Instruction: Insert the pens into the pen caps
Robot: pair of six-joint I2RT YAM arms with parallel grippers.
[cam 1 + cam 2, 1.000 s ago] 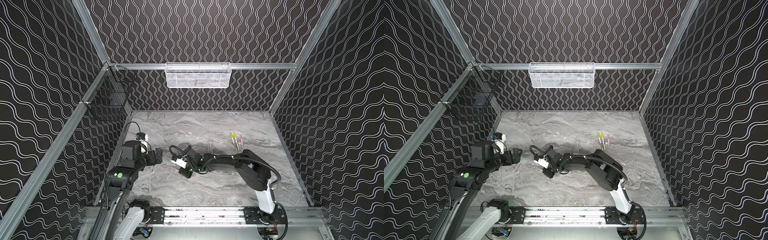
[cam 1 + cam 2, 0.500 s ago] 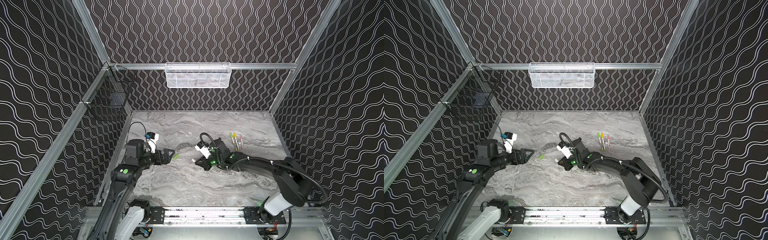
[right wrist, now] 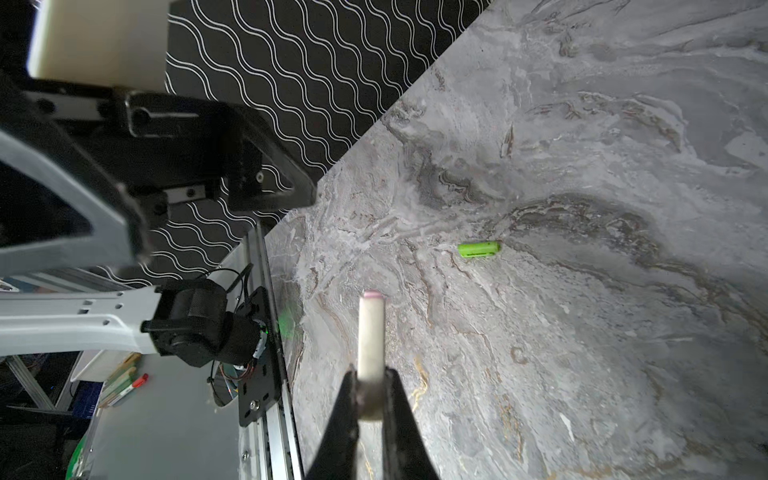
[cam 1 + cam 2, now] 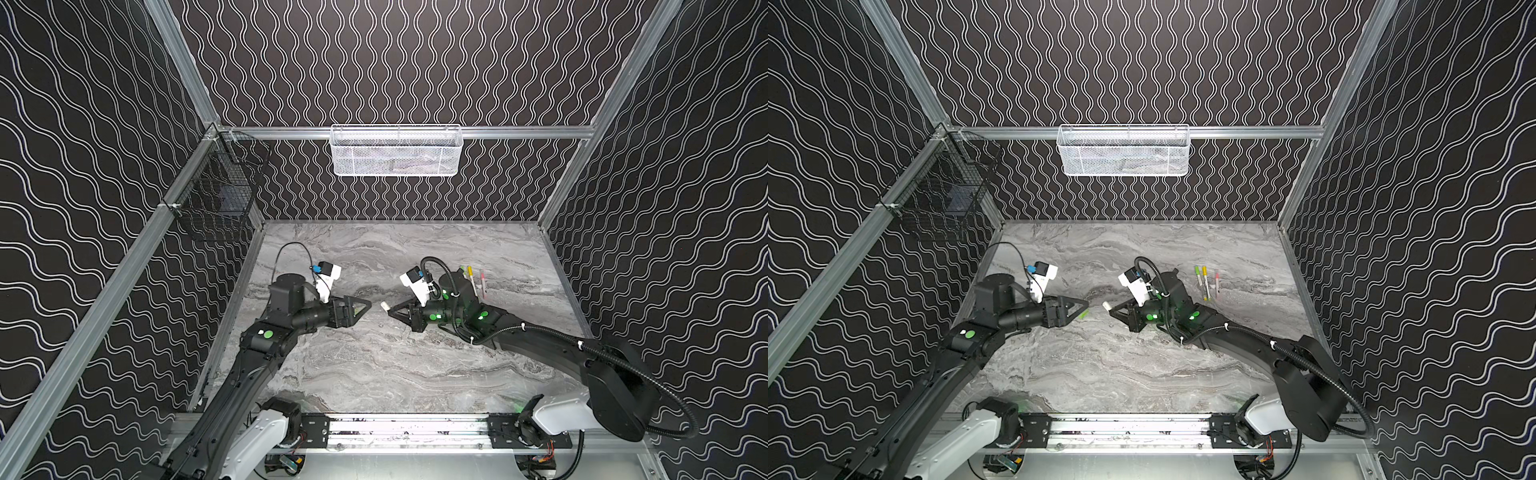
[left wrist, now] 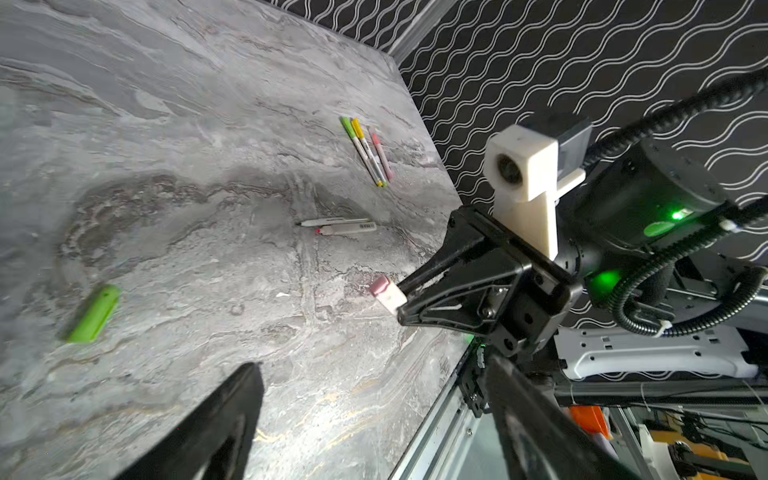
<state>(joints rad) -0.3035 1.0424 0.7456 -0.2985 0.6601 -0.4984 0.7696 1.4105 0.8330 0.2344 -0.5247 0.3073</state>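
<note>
A grey marbled table [image 4: 374,365] is shown from above inside a booth of black wave-patterned walls; two black robot arms are stretched in from the lower edge of the frame and are pointed at each other near the middle of the table. The left gripper [image 4: 366,306] is placed just left of centre and is aimed to the right; in the left wrist view its jaws are seen spread wide and empty. The right gripper [image 4: 391,314] is placed just right of centre and is aimed to the left; its jaws are pinched on a white pen [image 3: 371,332] with a pink end; the pen is held out level toward the left gripper, with a small gap left between the two. A lime green cap [image 4: 1084,314] is laid flat on the table just below the tip of the left gripper in a top view. Three capped pens [image 4: 1206,282], topped green, yellow and pink, are laid side by side right of centre, beyond the right arm. Two more pale pens [image 5: 340,225] are seen lying together on the table in the left wrist view. A white mesh basket [image 4: 395,151] is hung on the back wall, at upper centre.
</note>
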